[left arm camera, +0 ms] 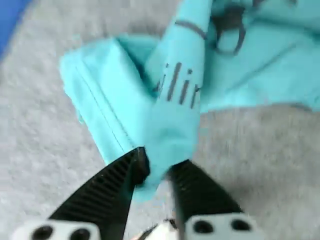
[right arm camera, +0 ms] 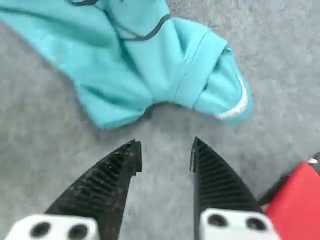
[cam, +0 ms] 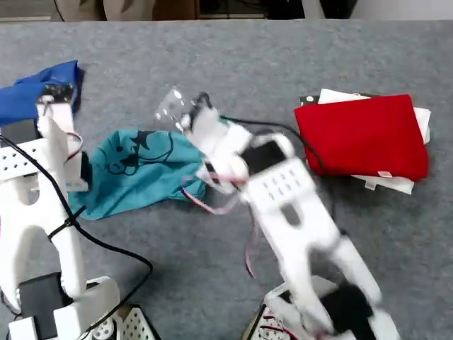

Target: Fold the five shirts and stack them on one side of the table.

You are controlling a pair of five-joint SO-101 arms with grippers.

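Left wrist view: the left gripper (left arm camera: pixel 157 170) pinches a fold of the crumpled teal shirt (left arm camera: pixel 175 100), its jaws narrow on the cloth. The right gripper (right arm camera: pixel 165 150) hangs near the shirt's other edge, jaws apart above the grey table (right arm camera: pixel 45 145). Farther off, a folded red shirt (cam: pixel 361 134) lies on folded white cloth (cam: pixel 396 184). A blue shirt (cam: pixel 35 92) lies at the table's left edge.

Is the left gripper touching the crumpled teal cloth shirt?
Touching: the left wrist view shows the left gripper pinching a fold of the teal shirt.
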